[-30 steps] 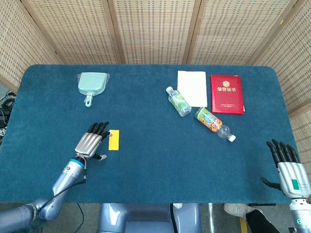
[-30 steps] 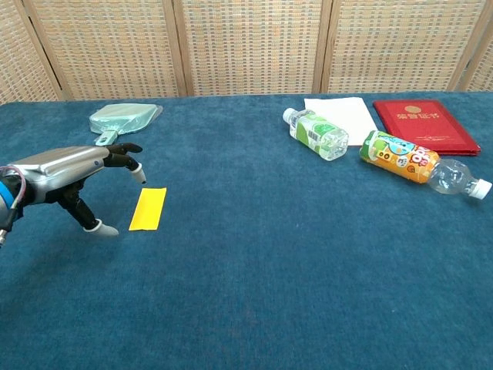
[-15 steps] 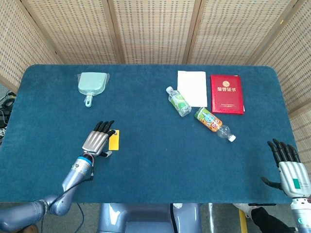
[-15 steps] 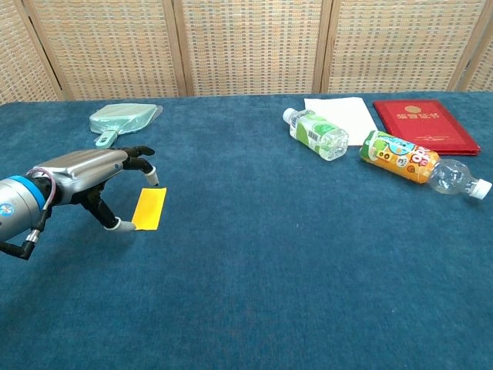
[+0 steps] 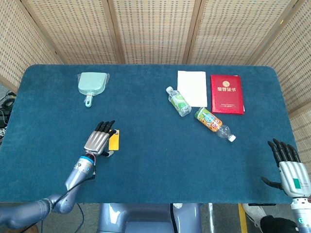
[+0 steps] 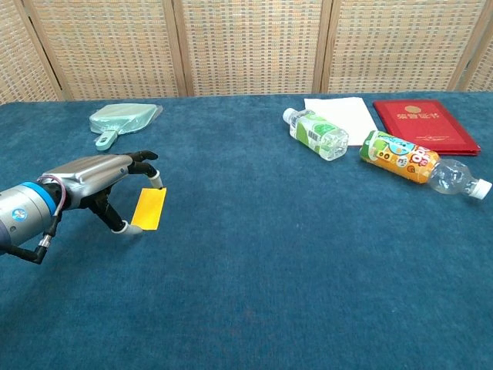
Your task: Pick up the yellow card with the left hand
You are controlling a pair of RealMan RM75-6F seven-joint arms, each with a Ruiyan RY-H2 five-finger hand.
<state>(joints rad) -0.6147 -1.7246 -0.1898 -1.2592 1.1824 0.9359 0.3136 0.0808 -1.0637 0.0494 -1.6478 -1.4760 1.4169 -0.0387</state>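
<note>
While my left hand [image 6: 104, 179] straddles the yellow card [image 6: 149, 208], nothing is lifted yet.
Fingers apart and grasping nothing, thumb tip at its near edge; the card lies flat on the table [image 6: 308, 254], so pinching and raising remain.

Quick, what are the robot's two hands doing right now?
Left hand: fingers around the yellow card, but a firm hold cannot be told.
Right hand: open, holding nothing.

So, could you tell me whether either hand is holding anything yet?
Cannot be told: the left hand brackets the yellow card, fingertips at its edge. The right hand holds nothing.
</note>
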